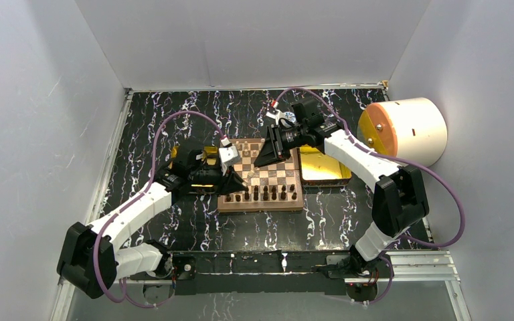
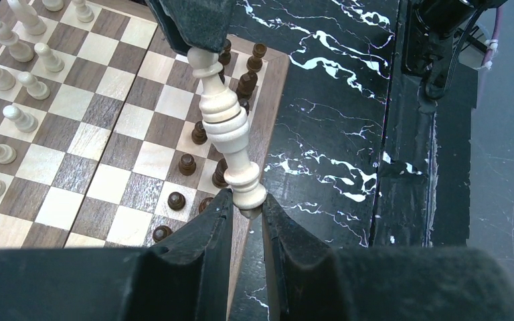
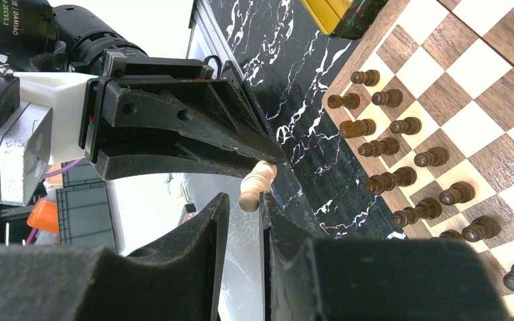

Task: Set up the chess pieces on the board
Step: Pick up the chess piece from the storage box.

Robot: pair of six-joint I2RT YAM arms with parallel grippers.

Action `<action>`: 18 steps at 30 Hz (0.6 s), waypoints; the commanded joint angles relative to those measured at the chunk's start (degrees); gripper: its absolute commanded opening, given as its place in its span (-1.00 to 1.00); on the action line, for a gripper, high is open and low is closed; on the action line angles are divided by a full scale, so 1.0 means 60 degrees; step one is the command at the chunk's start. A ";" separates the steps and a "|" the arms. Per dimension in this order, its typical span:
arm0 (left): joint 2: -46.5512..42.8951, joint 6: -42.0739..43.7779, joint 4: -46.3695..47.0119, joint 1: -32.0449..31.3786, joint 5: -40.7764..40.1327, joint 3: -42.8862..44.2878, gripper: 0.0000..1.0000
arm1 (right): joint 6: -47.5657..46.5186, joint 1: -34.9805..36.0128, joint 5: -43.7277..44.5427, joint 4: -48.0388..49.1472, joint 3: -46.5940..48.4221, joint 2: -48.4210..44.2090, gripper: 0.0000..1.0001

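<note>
The board [image 1: 288,204] lies mid-table, with dark brown pieces [image 2: 186,164] along its near rows and cream chess pieces [image 2: 20,120] on its far side. My left gripper [image 2: 247,214] is shut on the head of a tall cream piece [image 2: 231,134] and holds it in the air over the board's edge [image 2: 271,114]. My right gripper [image 3: 244,207] meets it tip to tip. Its jaws stand a little apart around the piece's other end, which touches one finger. In the top view the two grippers meet over the board's left half [image 1: 251,170].
A gold tray [image 1: 321,175] sits to the right of the board and another [image 1: 207,150] to its left, under the left arm. A white and orange cylinder [image 1: 408,130] lies at the far right. White walls enclose the black marbled table [image 1: 174,114].
</note>
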 commanded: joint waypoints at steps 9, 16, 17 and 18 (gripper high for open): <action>0.0033 -0.0045 0.0245 -0.0043 0.0001 -0.0133 -1.00 | -0.0260 0.0159 -0.0095 -0.0143 0.0346 0.0263 -0.31; 0.0046 -0.0050 0.0507 -0.0043 -0.0095 -0.0195 -1.00 | -0.0234 0.0171 0.0006 0.0157 0.0229 0.0210 -0.75; 0.0035 -0.0107 0.0491 -0.0043 -0.0243 -0.0190 -1.00 | -0.0215 0.0172 0.0032 0.0231 0.0203 0.0182 -0.78; 0.0011 -0.0237 0.0474 -0.0043 -0.0467 -0.0155 -1.00 | -0.0207 0.0156 0.0121 0.0268 0.0200 0.0145 -0.79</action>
